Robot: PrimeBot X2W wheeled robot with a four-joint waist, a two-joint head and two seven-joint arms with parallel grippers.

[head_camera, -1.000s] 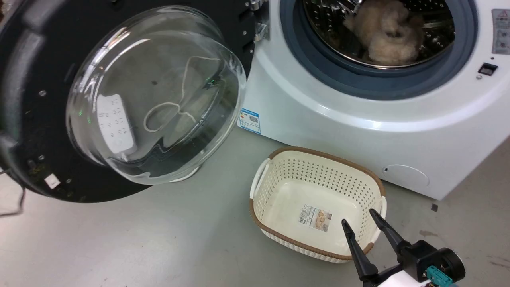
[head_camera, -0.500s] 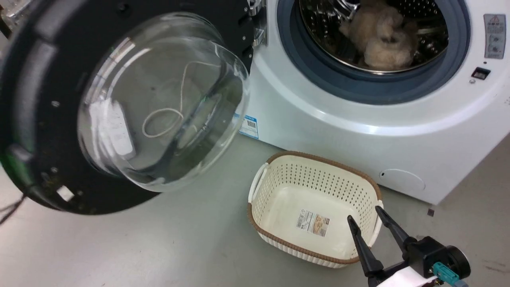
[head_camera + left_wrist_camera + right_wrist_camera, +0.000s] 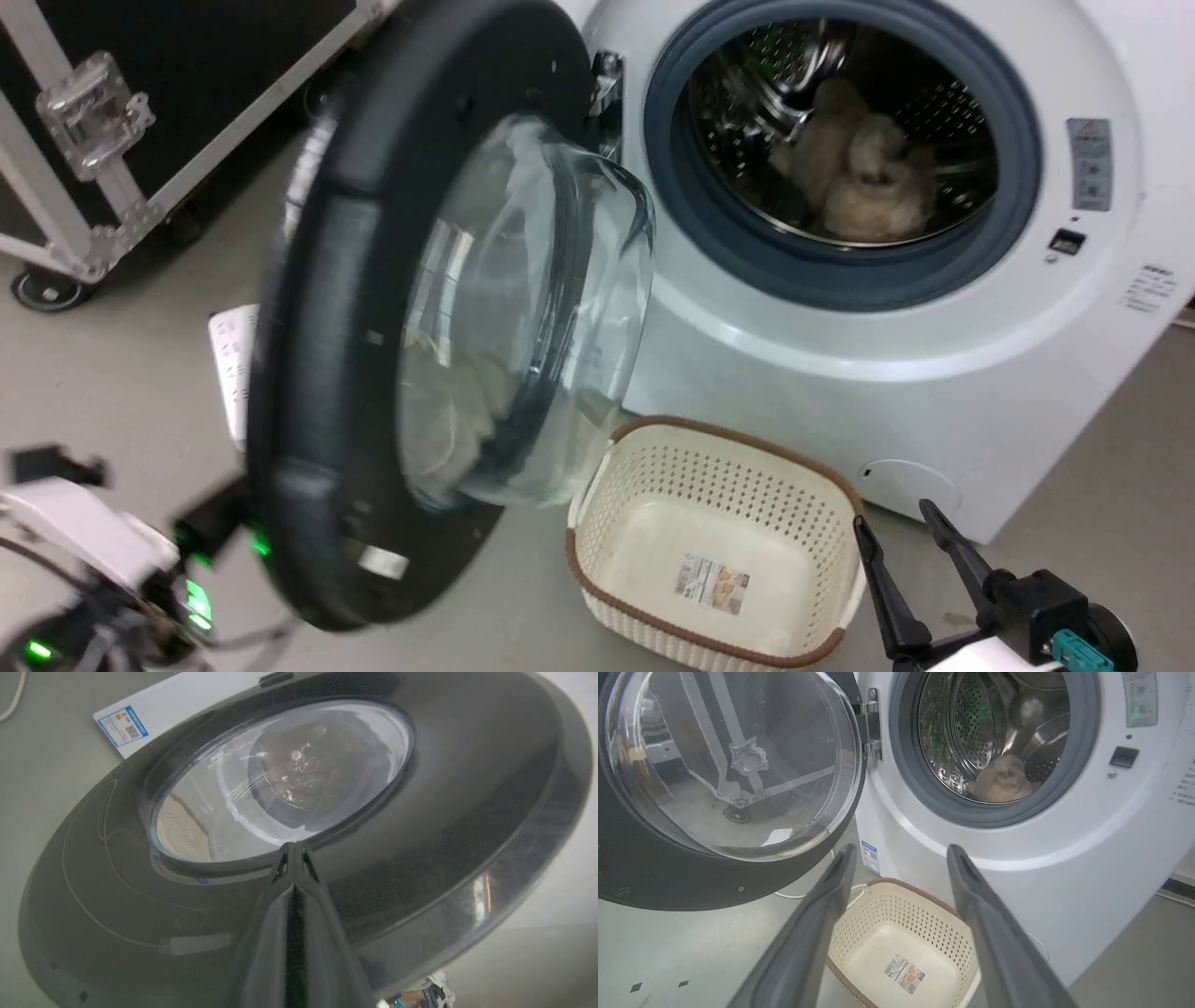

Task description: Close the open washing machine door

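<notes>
The washing machine door (image 3: 313,373) stands about half open, its black ring edge-on and its glass bowl (image 3: 532,308) bulging toward the washing machine (image 3: 840,373). My left gripper (image 3: 294,847) is shut with nothing in it. Its tips press the door's glossy outer face (image 3: 117,914) just below the window. My left forearm (image 3: 79,532) shows at the lower left behind the door. My right gripper (image 3: 892,515) hangs open at the lower right, beside the basket and apart from the door (image 3: 691,886). In the right wrist view, my right gripper (image 3: 902,849) points at the machine's front (image 3: 1017,882).
A cream perforated basket (image 3: 607,467) with a brown rim stands on the floor before the machine, just right of the door's lower edge. A beige fluffy item (image 3: 854,177) lies in the steel drum. A black flight case (image 3: 140,93) on casters stands at the far left.
The door has swung from wide open toward the machine and now shows nearly edge-on. My left arm has come into view at the lower left. The head camera has also shifted; the right gripper stays open.
</notes>
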